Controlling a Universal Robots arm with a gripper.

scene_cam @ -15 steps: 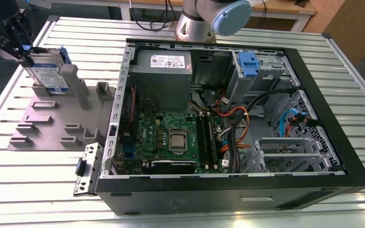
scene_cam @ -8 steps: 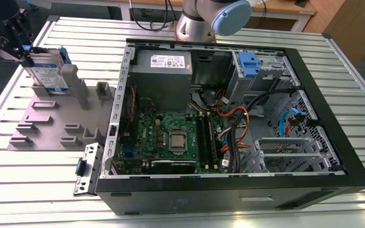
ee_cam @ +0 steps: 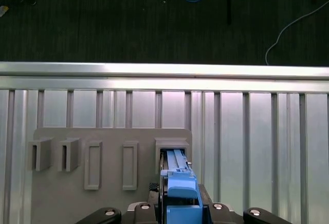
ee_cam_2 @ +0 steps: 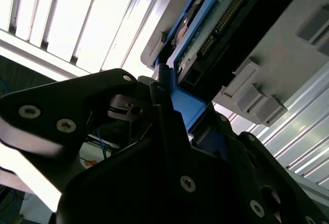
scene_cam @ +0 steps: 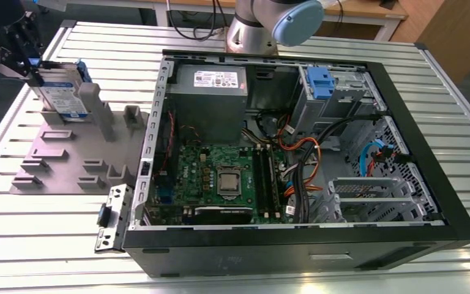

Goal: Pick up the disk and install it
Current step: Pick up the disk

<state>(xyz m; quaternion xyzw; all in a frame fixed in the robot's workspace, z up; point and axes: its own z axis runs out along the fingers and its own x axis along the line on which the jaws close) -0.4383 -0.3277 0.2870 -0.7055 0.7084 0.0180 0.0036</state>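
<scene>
Currently the gripper (scene_cam: pixel 22 55) sits in the upper left of the exterior view, at the far left edge of the table (scene_cam: pixel 47 236). In the second wrist view its black fingers (ee_cam_2: pixel 160 93) lie against both sides of the blue bracket, narrowed to the bracket's width and clamped on the disk (scene_cam: pixel 62 92). The disk stands on edge in a slot of a grey plastic fixture (scene_cam: pixel 80 153). Its white-and-blue label faces the exterior camera, and its circuit-board side (ee_cam_2: pixel 216 26) shows in the second wrist view. In the first wrist view the bracket end of the disk (ee_cam: pixel 177 183) rises out of one slot of the fixture (ee_cam: pixel 103 183), beside further slots and posts.

The fixture lies flat on the slatted aluminium table, just left of an open black computer case (scene_cam: pixel 300 254) that fills the centre and right of the exterior view. Inside the case are a green motherboard (scene_cam: pixel 218 177), a grey power supply (scene_cam: pixel 210 86) with a white sticker at the upper middle, and a small blue clip (scene_cam: pixel 319 82) at the upper right. The arm's base (scene_cam: pixel 256 27) stands at the top centre, behind the case.
</scene>
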